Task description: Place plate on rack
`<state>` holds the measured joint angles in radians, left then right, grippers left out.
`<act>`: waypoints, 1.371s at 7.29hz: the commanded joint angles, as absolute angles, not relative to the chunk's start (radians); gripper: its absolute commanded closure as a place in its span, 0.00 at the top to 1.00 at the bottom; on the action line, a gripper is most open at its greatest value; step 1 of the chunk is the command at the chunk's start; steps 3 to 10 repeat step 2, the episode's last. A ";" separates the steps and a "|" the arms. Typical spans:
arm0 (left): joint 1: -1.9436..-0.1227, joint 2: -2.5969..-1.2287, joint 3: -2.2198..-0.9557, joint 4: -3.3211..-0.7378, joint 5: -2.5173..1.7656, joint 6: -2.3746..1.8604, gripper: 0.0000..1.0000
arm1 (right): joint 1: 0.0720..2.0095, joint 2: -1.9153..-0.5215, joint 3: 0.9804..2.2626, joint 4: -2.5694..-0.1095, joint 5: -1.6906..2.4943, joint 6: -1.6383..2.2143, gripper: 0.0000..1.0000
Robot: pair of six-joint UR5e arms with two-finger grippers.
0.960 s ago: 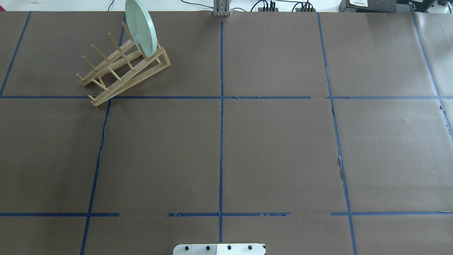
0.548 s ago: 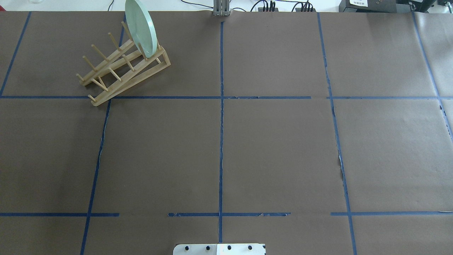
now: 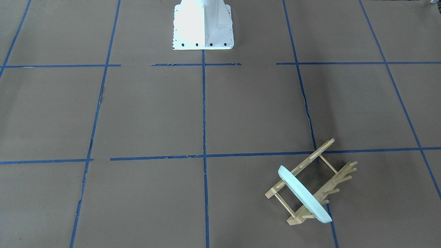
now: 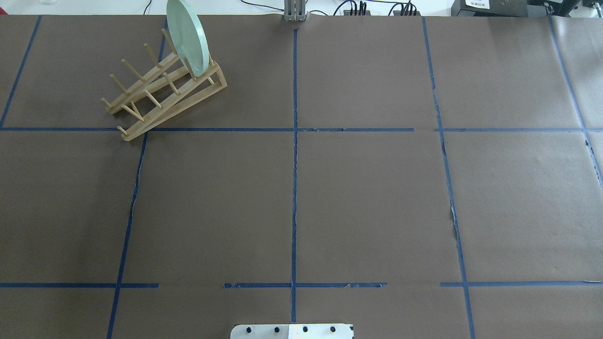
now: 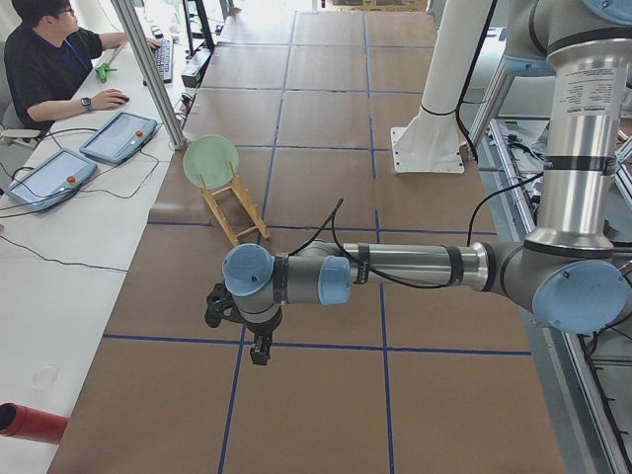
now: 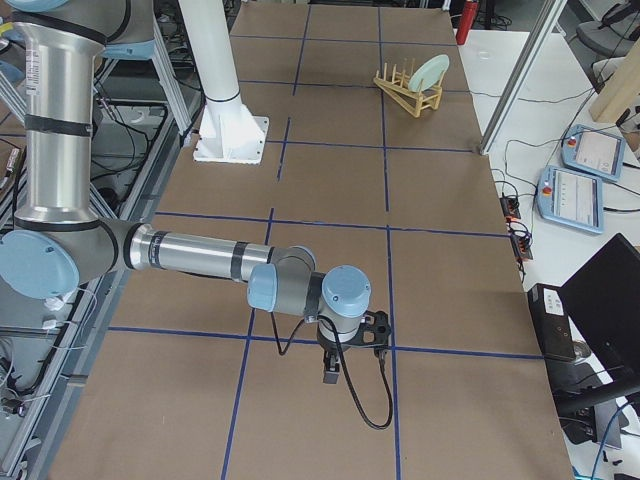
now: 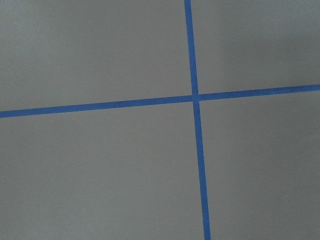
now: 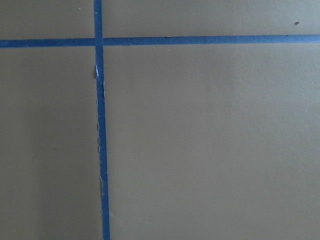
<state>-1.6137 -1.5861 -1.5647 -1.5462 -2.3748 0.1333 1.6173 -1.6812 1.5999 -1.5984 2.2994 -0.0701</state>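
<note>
Brown-paper table (image 4: pixel 367 197), gridded in blue tape (image 4: pixel 294 188), is stretching wide. The plate (image 4: pixel 187 36) is standing on edge between pegs at the rack's (image 4: pixel 160 101) far end. The left gripper (image 5: pixel 259 348) and the right gripper (image 6: pixel 332 372) are hovering well apart from it, over the tape lines; released or clenched, I cannot tell.

plate (image 4: pixel 187 37): round, pale mint-green, low-rimmed; is standing on edge, nearly upright, leaning slightly; is sitting between the pegs at the rack's far end | rack (image 4: pixel 175 109): light wood, two parallel rails joined by thin dowels, rows of upright pegs; is lying diagonally at the robot's far left, bearing the plate
</note>
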 commanded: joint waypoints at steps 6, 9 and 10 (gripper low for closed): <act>-1.614 -1.585 -1.566 -1.546 -2.375 0.133 1.00 | 1.618 -1.681 1.600 -1.598 2.299 -0.071 1.00; -1.614 -1.585 -1.566 -1.546 -2.375 0.133 1.00 | 1.618 -1.681 1.600 -1.598 2.299 -0.071 1.00; -1.614 -1.585 -1.566 -1.546 -2.375 0.133 1.00 | 1.618 -1.681 1.600 -1.598 2.299 -0.071 1.00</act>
